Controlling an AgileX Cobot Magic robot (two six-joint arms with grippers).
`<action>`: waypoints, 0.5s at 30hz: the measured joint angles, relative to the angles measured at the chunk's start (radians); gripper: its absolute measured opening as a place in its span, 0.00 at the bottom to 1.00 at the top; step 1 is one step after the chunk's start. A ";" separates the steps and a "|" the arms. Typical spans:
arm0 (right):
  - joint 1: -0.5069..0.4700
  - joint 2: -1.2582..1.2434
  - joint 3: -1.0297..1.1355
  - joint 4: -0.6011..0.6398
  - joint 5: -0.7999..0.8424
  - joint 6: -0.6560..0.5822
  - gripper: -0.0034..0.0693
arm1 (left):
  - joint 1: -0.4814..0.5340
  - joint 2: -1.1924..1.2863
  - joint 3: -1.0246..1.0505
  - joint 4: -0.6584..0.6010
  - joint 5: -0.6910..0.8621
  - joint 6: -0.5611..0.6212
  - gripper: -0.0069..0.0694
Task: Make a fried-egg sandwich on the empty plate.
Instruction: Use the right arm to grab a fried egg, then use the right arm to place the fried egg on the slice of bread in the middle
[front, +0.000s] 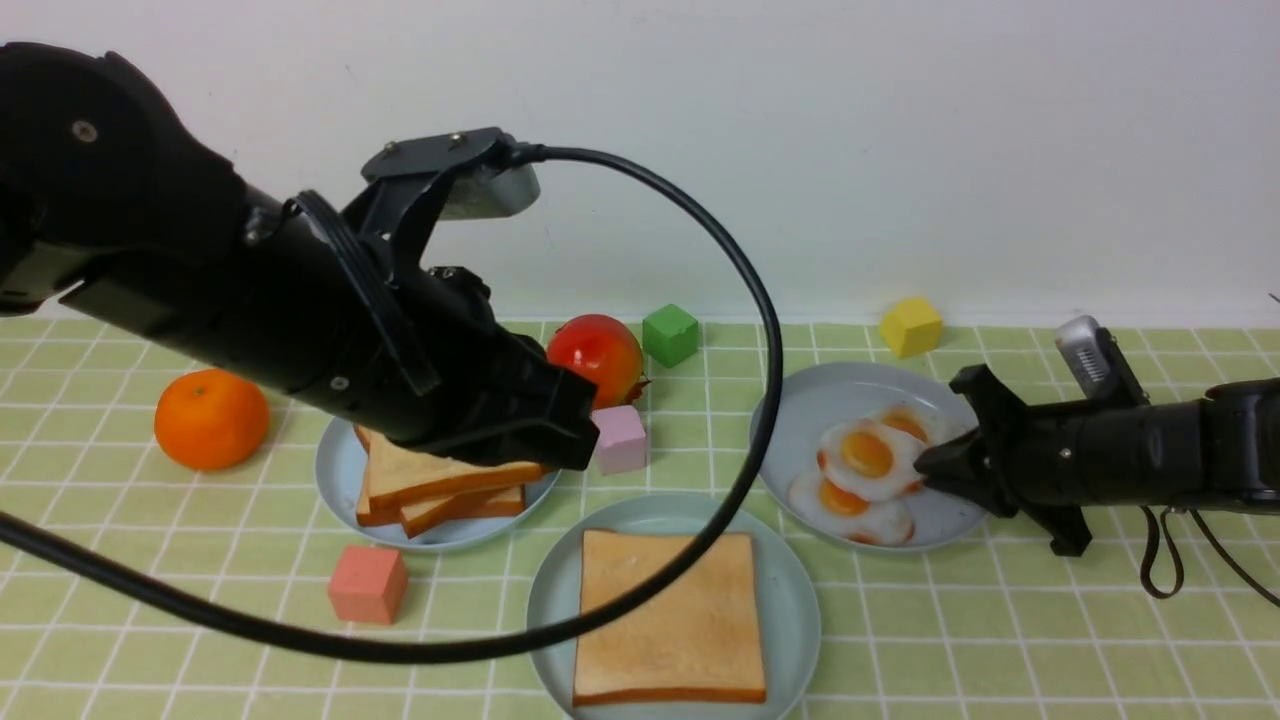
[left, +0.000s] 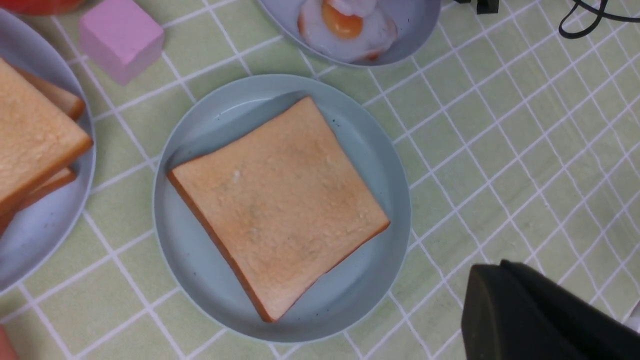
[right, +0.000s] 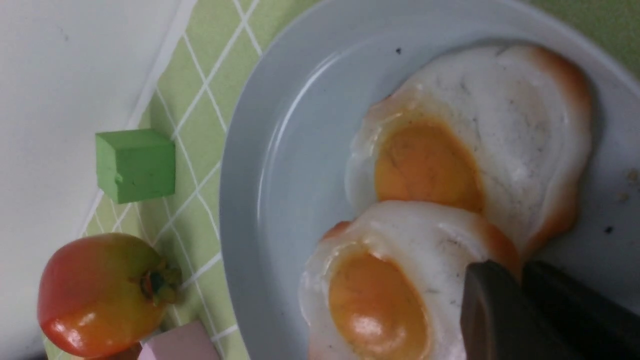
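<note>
Now the right claw (front: 955, 468) pinches the top egg (front: 866, 458) by its edge on the egg plate (front: 862, 375); lift it straight up, level, clear of its neighbours, then lower it centrally onto the bread (front: 670, 620) on the larger plate (front: 800, 600). The left claw's tips are together

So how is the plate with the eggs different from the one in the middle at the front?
The egg plate is a little smaller, while the front plate is larger. The egg plate is grey-blue; the front plate is a paler, greener shade. The egg plate holds several overlapping fried eggs, whereas the front plate carries a square slice of toast. Both are round with a low rim and sit on the checked cloth.
</note>
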 joint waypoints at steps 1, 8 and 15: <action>0.000 0.000 0.000 0.000 0.003 -0.001 0.14 | 0.000 0.000 0.000 0.000 0.003 -0.001 0.07; 0.000 -0.062 0.001 -0.024 0.025 -0.003 0.14 | 0.000 -0.002 0.000 0.002 0.023 -0.001 0.07; 0.005 -0.225 0.001 -0.080 0.137 -0.007 0.14 | 0.000 -0.074 0.000 0.081 0.037 -0.101 0.07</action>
